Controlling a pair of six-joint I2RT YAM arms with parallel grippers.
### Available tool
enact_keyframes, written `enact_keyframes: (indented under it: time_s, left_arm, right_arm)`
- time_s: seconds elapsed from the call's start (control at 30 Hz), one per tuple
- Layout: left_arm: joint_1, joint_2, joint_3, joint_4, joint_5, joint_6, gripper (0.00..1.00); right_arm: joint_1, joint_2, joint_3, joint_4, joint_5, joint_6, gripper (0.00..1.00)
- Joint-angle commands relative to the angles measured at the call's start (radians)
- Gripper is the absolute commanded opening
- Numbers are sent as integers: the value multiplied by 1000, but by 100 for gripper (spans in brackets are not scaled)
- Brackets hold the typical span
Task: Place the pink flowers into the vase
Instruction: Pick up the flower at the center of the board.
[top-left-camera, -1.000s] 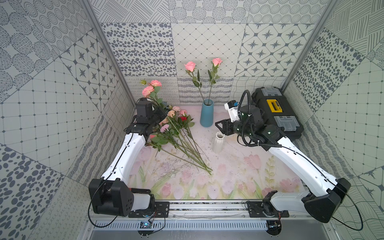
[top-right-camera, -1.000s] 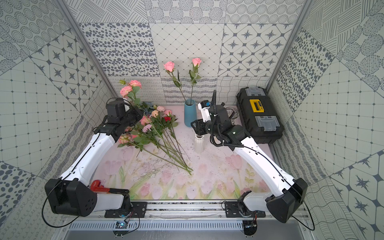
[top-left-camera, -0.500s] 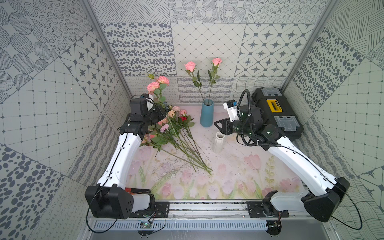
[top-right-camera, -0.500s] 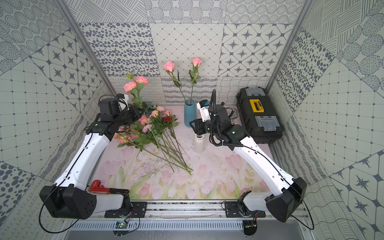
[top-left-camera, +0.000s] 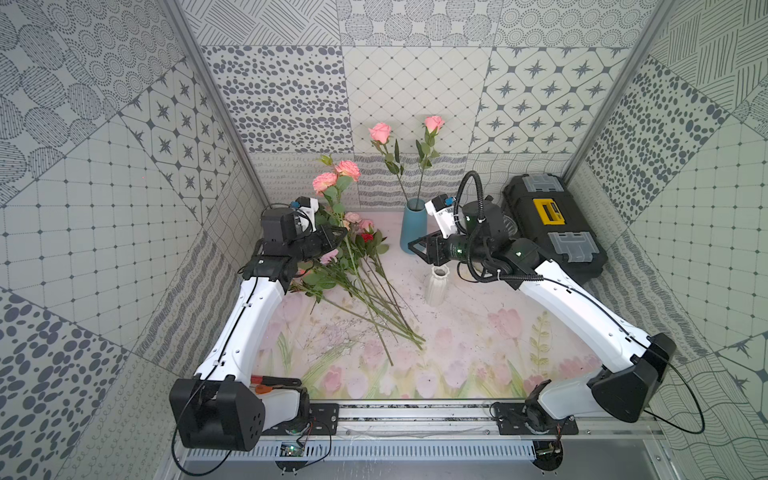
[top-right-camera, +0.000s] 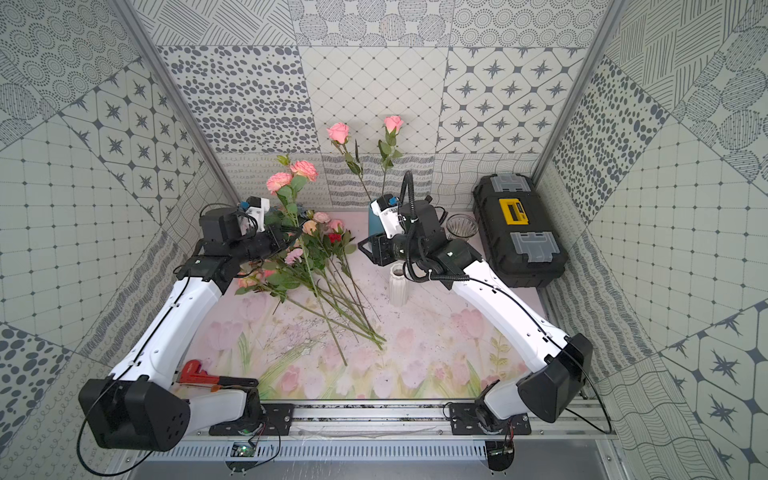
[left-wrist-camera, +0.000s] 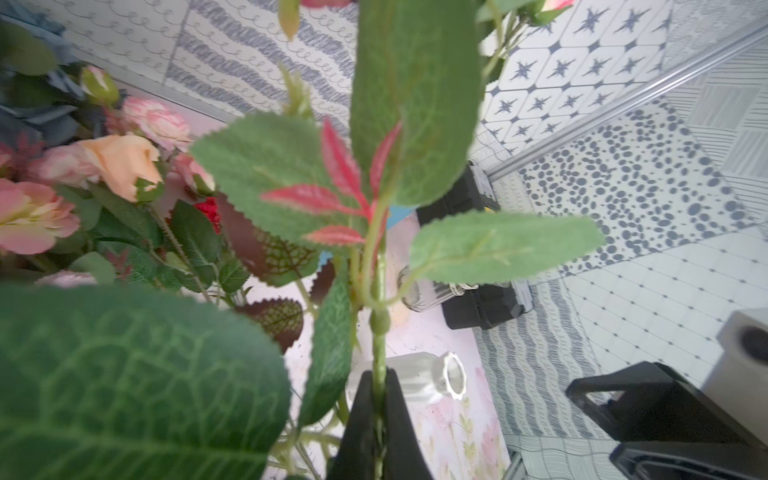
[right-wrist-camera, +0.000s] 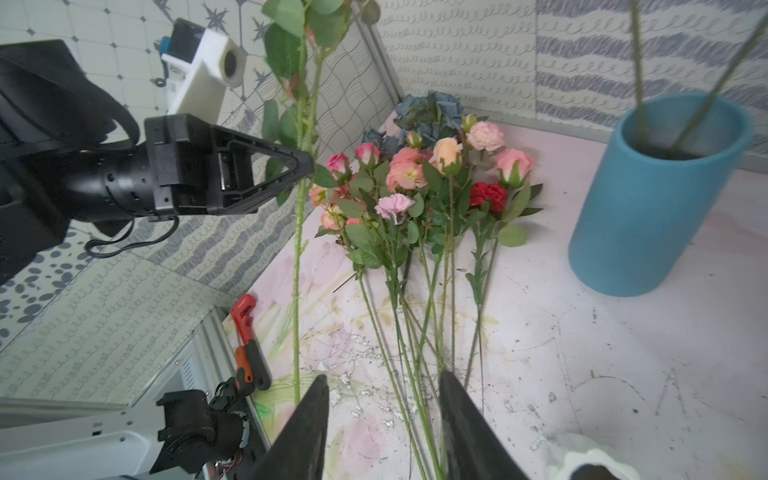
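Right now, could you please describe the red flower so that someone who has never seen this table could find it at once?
Find the tall blue vase at the back of the table; a bundle of long-stemmed flowers lies flat to the robot's left of it. Among the heads nearest the vase, the red carnation is the only deep red bloom; its neighbours are pink or peach.

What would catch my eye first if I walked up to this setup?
Most striking is the left gripper shut on a tall pink flower stem, holding it upright at the back left with its blooms above everything nearby. At the back centre, a blue vase already holds two pink roses. A bunch of pink flowers lies on the table between the arms.
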Motion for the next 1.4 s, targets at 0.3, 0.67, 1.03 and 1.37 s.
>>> enact_keyframes:
  time_s: [0.3, 0.67, 1.03, 1.37]
  left_arm:
    - [27, -17, -77, 457, 351, -225, 0]
    - [28, 12, -81, 522, 399, -281, 0]
    - [27, 19, -81, 531, 407, -295, 0]
    - [26, 28, -84, 563, 417, -326, 0]
  right_arm:
    - [74, 175, 162, 117, -155, 46, 40]
    - [78, 277, 244, 206, -316, 128, 39]
    - [81, 344, 294, 211, -351, 142, 38]
    - [83, 388, 307, 214, -363, 136, 38]
